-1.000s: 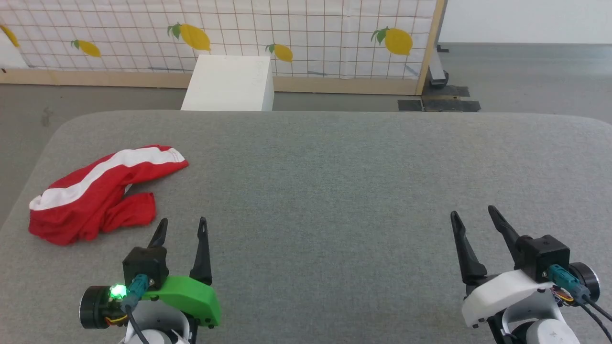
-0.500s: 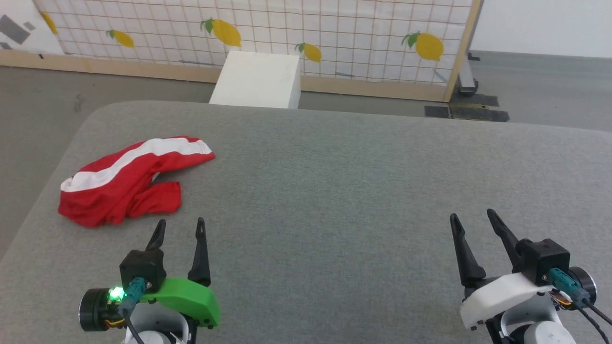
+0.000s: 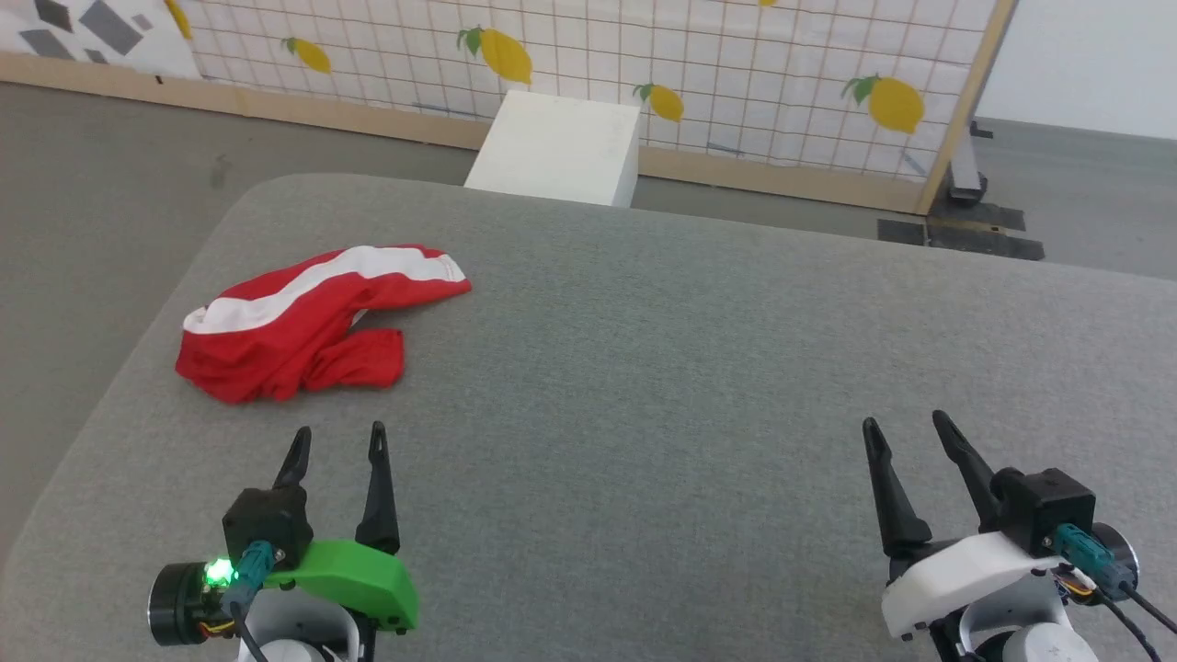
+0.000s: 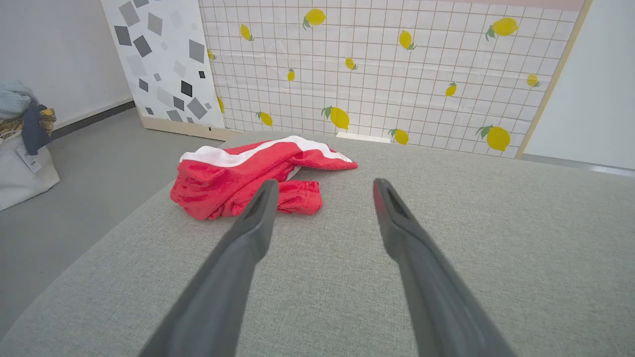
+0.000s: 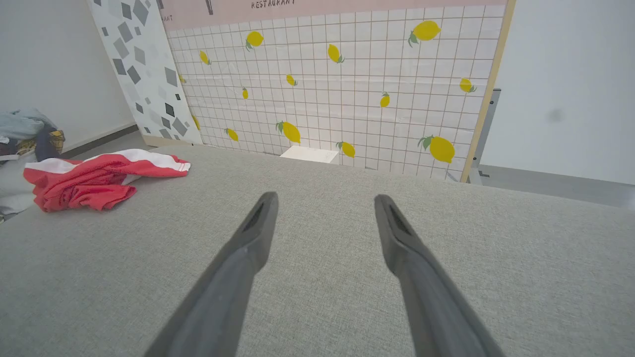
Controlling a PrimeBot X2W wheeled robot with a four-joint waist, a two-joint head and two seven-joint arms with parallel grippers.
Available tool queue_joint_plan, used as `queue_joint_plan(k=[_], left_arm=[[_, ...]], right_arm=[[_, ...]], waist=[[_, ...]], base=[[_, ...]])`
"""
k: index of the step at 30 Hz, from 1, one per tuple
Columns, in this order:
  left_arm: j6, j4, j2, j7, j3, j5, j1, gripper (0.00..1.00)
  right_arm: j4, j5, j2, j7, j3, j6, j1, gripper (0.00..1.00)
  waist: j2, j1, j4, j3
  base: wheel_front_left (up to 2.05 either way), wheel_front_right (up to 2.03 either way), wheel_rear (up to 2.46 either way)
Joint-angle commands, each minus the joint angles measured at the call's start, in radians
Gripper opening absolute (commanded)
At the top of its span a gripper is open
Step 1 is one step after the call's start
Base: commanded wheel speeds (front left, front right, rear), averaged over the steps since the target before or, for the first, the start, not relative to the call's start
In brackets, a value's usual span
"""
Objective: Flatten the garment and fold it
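while the bright red shorts of thin soft fabric with a broad white side stripe (image 3: 313,322) lie crumpled near the far left corner of the grey cloth-covered table with rounded corners (image 3: 662,368), both grippers hang over its near part, well apart from each other. the left gripper (image 3: 338,430), green-shelled with two long dark fingers, sits at the lower left of the head view, its jaws spread apart with nothing between them. the shorts lie just ahead of it and a little to its left, clear of the fingertips. in the left wrist view one finger overlaps the nearer red leg in the picture, and bare grey cloth shows between the two tips. the right gripper (image 3: 905,421), white-shelled with the same dark fingers, is at the lower right, likewise spread wide and holding nothing, far from the shorts, with bare table ahead of it. the shorts are bunched: the white stripe runs along their far edge to a white hem at the right end, and one red leg sticks out toward the robot. beyond the table's far edge a white rectangular box (image 3: 561,147) stands on the grey floor (image 3: 92,165), and behind it a wood-framed grid panel printed with yellow lemons (image 3: 754,64). a pile of clothes on a pale bag (image 4: 20,144) sits on the floor at the left of the left wrist view.
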Motion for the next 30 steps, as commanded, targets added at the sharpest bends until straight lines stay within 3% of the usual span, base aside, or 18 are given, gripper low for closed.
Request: queue_joint_plan(k=[1, 30], left_arm=[[0.005, 0.004, 0.009, -0.012, -0.003, -0.006, 0.015, 1.0], [0.036, 0.039, 0.027, -0.073, -0.023, -0.053, 0.027, 1.0]], right_arm=[[0.008, 0.01, 0.0, -0.011, 0.003, -0.001, 0.008, 1.0], [0.077, 0.077, 0.0, -0.073, 0.025, -0.001, 0.01, 1.0]], waist=[[0.0, 0.0, 0.018, 0.0], [0.0, 0.0, 0.183, -0.009]], base=[[0.0, 0.0, 0.0], [0.0, 0.0, 0.0]])
